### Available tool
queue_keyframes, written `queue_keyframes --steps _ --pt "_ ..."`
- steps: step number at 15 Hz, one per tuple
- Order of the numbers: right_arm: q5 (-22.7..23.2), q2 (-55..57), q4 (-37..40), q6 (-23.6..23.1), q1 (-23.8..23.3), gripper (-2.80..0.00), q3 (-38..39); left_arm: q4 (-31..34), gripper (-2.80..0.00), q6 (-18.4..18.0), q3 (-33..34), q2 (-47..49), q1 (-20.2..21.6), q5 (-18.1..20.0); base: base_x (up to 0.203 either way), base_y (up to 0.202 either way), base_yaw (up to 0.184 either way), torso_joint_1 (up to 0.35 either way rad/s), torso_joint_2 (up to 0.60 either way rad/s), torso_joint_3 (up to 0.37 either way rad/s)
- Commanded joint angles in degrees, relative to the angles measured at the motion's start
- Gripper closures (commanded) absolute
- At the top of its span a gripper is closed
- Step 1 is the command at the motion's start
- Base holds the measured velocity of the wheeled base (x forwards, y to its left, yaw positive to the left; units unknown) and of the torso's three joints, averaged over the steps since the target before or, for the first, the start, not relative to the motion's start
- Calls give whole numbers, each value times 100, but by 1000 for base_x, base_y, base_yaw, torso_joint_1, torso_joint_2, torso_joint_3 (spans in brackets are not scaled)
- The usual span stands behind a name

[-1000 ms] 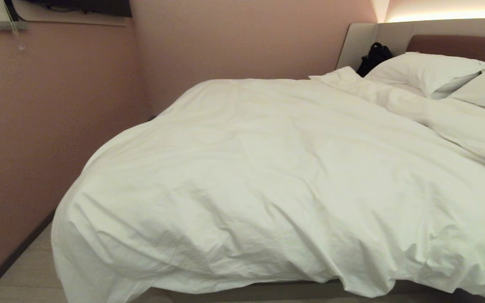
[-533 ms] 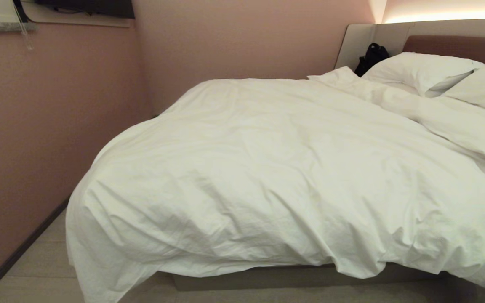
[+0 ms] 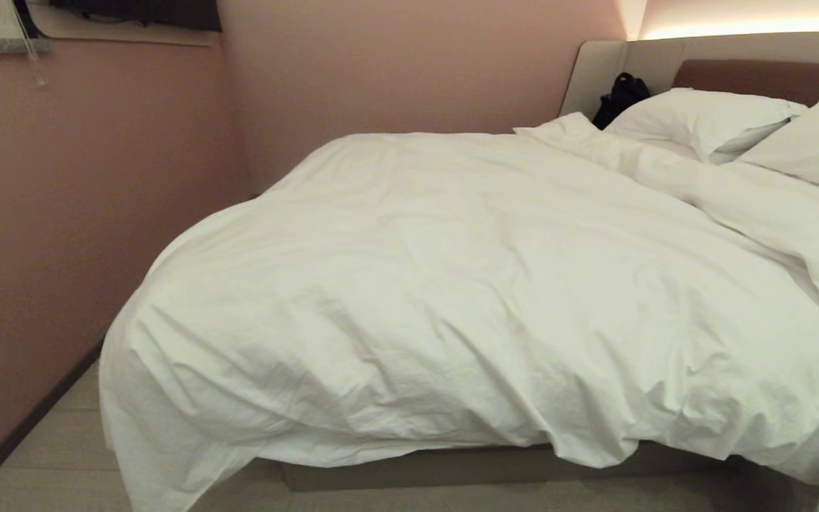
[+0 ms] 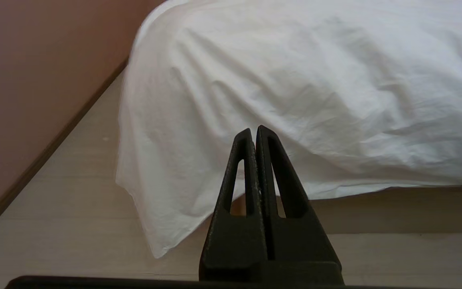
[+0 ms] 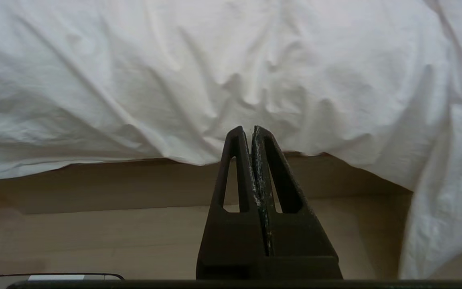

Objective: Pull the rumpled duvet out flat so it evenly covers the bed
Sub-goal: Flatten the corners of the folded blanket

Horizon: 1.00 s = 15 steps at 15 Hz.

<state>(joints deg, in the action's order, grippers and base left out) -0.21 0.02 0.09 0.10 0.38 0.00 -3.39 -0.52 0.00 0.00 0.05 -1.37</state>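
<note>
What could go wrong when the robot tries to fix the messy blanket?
The duvet droops to the floor at the corner by the wall, so a pull there might drag more of it off the bed. Both grippers, left and right, are shut and off the cloth; they must open before they can grab. Tugging hard might also shift the pillows.
</note>
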Motion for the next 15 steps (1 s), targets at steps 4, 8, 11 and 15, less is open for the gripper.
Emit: queue_keyframes --steps 4,8,11,15 --pt "4 -2 0 -1 -3 0 0 3 0 -8 0 0 3 -4 0 -192 1 3 1 2" --pt "-5 -2 0 -1 -3 0 0 -4 0 8 0 1 -5 -4 0 -195 -1 2 5 0" --pt "4 -2 0 -1 -3 0 0 -4 0 -1 0 5 0 -4 0 -194 -1 6 2 2" --pt "4 -2 0 -1 -3 0 0 -4 0 -9 0 9 -5 -4 0 -194 -1 2 3 1"
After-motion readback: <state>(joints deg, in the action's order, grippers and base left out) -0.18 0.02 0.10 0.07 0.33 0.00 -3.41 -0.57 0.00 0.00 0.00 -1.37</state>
